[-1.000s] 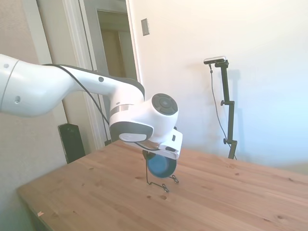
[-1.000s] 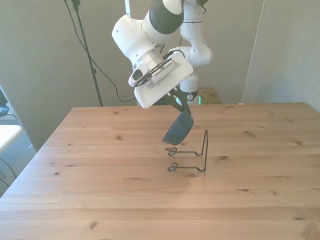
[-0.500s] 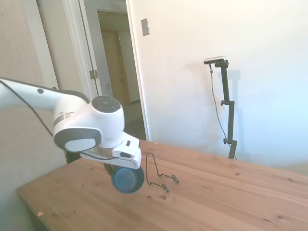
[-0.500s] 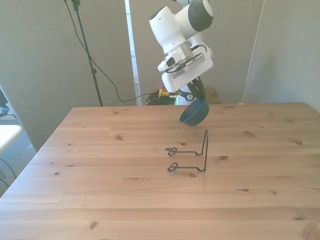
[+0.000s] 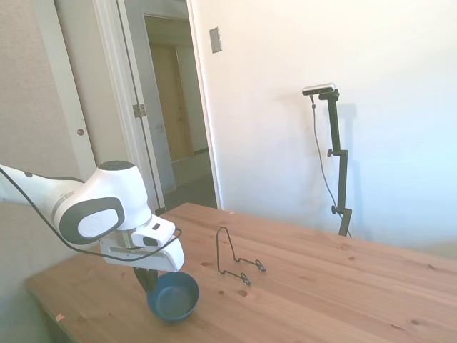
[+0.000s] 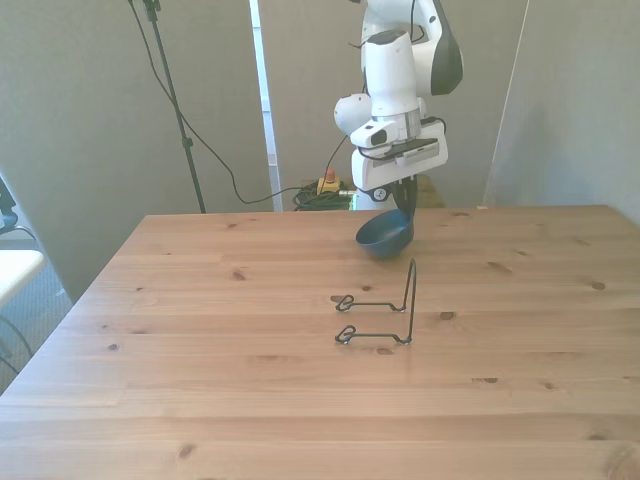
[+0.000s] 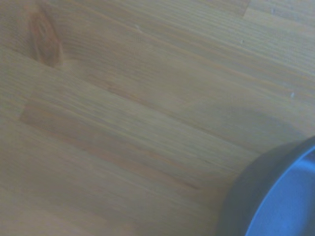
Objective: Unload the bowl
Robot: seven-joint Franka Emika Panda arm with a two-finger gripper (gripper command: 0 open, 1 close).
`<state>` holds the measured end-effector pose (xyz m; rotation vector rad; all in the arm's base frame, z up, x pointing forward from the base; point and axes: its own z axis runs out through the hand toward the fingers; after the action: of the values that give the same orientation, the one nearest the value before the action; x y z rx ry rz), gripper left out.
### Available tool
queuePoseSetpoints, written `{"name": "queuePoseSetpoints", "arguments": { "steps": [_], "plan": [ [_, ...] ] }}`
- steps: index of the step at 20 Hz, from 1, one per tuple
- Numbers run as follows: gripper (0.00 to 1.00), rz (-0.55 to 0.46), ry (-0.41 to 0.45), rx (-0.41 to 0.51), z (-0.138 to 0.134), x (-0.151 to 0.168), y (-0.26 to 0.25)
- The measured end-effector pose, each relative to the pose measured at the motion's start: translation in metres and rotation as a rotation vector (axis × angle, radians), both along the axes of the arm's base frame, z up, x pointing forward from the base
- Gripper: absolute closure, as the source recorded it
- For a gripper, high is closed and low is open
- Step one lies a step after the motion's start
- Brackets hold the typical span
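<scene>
Small round glossy blue bowl held by its rim in the white arm's two-finger hand, fingers pinched closed on the near edge, mouth facing up but clearly tilted away from the gripped edge. Well clear of the thin black wire stand, which sits empty toward the middle of the wooden bench; in the front view, bowl beyond the stand, near the bench's far edge. From the wrist view, dark underside and blue rim over bare planks, with a soft shadow just beside. Contact with the wood hard to judge: very low, possibly just above. Best handled by lowering straight down, bringing the base flat, not tilting toward the pinched side. Release only once the base bears fully on the wood, then lift vertically to avoid dragging the rim or tipping the bowl.
</scene>
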<state>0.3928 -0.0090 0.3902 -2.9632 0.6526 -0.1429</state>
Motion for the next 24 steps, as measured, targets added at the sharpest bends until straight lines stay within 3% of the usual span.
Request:
{"name": "queuePoseSetpoints", "arguments": {
  "steps": [2, 3, 8, 24],
  "plan": [
    [1.00, -0.027, 0.019, -0.047, -0.005, 0.012, 0.007],
    [0.00, -0.041, 0.025, -0.071, -0.008, 0.018, 0.010],
    [0.00, -0.078, 0.033, -0.146, -0.014, 0.042, 0.016],
    [0.00, -0.083, 0.035, -0.151, -0.015, 0.048, 0.023]
  ]
}}
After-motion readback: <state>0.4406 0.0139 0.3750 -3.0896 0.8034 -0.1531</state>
